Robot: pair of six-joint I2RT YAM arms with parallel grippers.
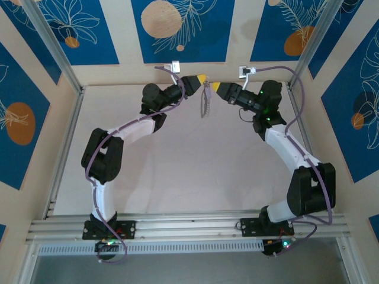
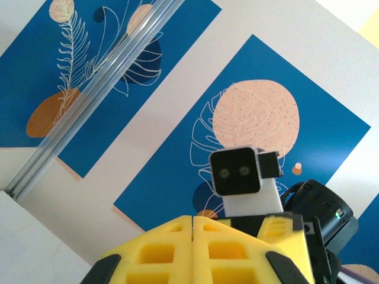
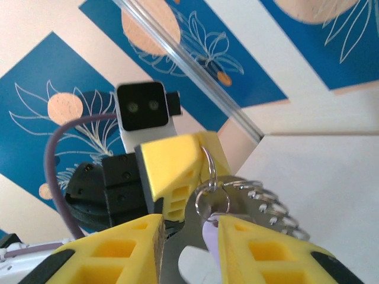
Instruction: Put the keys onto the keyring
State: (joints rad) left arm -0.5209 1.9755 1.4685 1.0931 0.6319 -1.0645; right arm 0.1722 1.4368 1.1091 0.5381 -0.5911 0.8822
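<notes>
A pale pinkish table (image 1: pixel 195 171) lies beneath the jaws of the left gripper (image 1: pixel 200 78) and right gripper (image 1: pixel 215 87). An aluminium rail (image 1: pixel 189 223) edges its near side.

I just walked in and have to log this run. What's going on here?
Both arms meet at the far side of the table. The left gripper, jaws shut, holds the keyring with its grey coiled cord dangling. The right gripper faces it, jaws apart, with the lilac key between them right by the ring. Whether that key is threaded on yet is unclear.
</notes>
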